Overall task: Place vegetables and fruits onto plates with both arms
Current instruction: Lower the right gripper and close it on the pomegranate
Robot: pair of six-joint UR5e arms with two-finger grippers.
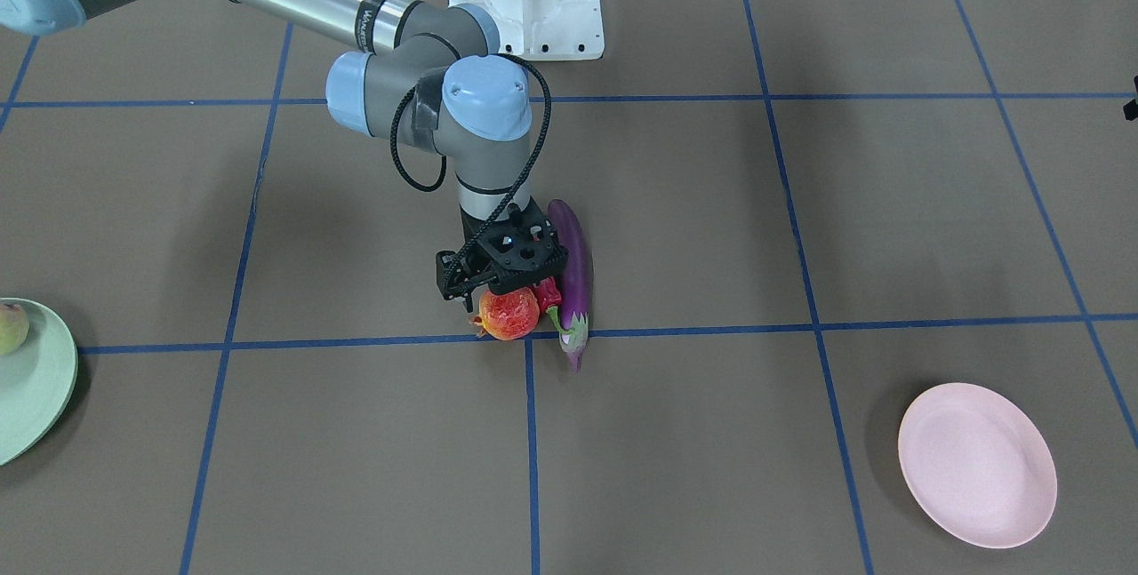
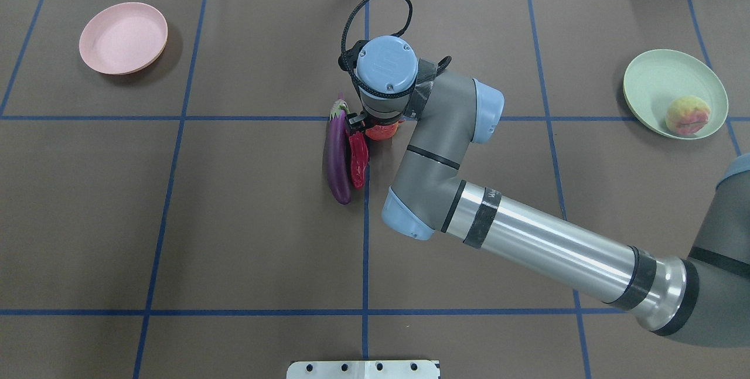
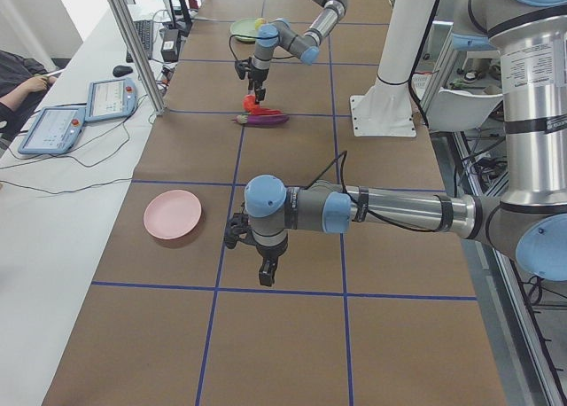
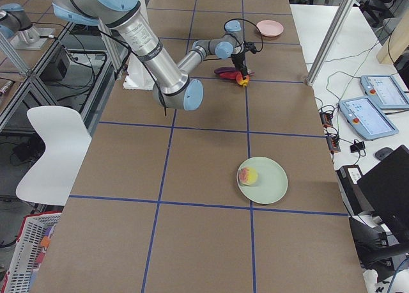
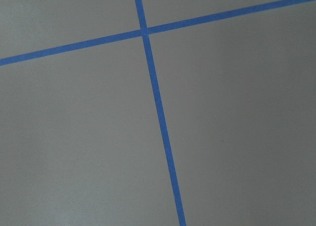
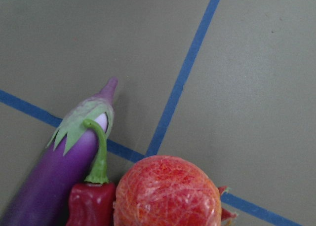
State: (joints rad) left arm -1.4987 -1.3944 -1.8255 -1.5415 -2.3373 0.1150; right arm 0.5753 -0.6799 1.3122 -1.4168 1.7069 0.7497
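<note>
One peach (image 2: 687, 115) on mint plate (image 2: 650, 83) (right gripper (image 1: 507, 291) over pomegranate (image 1: 509, 315)).

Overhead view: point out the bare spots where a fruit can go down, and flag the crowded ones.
The pink plate is wholly bare. The green plate has room on its side away from the peach. Crowded: the table's middle, where the eggplant, chili pepper and pomegranate lie close together under the right gripper.

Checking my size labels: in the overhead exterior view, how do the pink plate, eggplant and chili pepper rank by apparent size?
Largest to smallest:
1. pink plate
2. eggplant
3. chili pepper
</note>
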